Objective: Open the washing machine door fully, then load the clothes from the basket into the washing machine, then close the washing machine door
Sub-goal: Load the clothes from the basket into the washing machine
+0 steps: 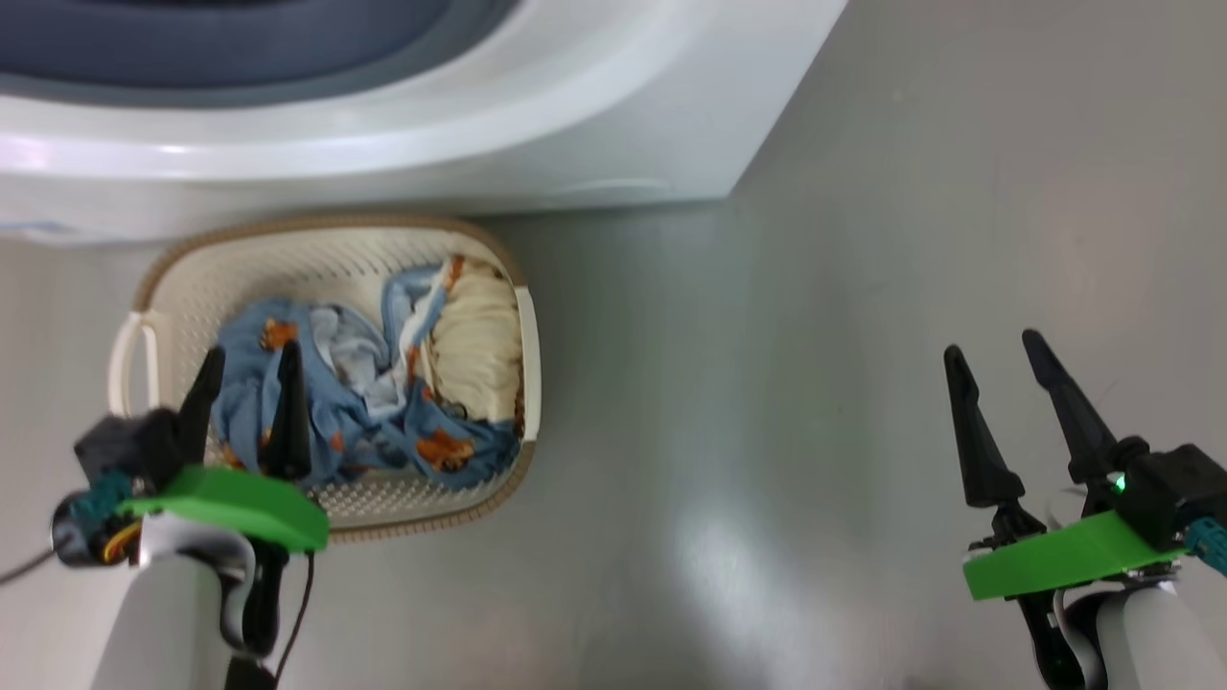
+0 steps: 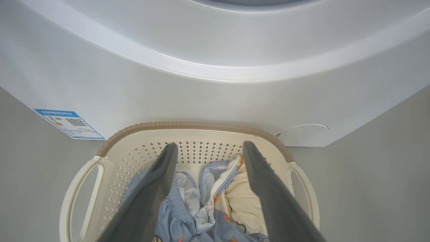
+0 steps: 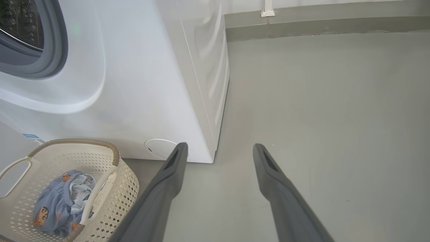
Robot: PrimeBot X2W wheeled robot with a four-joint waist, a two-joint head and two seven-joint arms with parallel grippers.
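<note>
My left fingers: spread and empty over the clothes in the basket, lined up to grab.
My right fingers: spread, parked aside.

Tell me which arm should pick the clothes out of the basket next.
Left. The left pincer hangs open right above the clothes in the basket, fingers pointing at them. The right pincer, also open, is off to the side over the floor, apart from the basket.

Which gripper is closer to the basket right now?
Left. The left gripper hangs open over the clothes in the basket; the right gripper is open above the floor, off to the basket's right.
</note>
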